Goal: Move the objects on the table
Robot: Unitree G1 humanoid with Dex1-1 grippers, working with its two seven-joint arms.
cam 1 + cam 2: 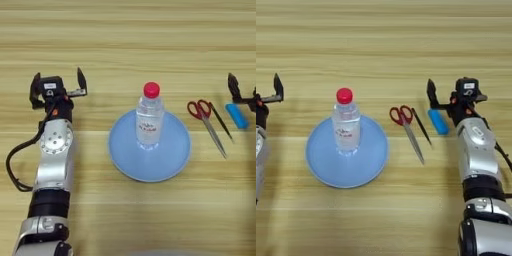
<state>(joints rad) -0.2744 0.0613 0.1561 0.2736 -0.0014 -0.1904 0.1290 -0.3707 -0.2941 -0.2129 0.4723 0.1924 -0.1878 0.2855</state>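
A clear bottle [149,117] with a red cap stands upright on the light-blue plate [170,162] at the middle of the table [130,40]. At its 3 o'clock, off the plate, lie the red-handled scissors [408,125], blades closed, pointing toward 5 o'clock. Just beyond them lies the blue block [438,121]. The right claw [448,95] hovers released, one finger just above the block at 12 o'clock. The left claw [57,85] hovers released at 9 o'clock, well apart from the plate.
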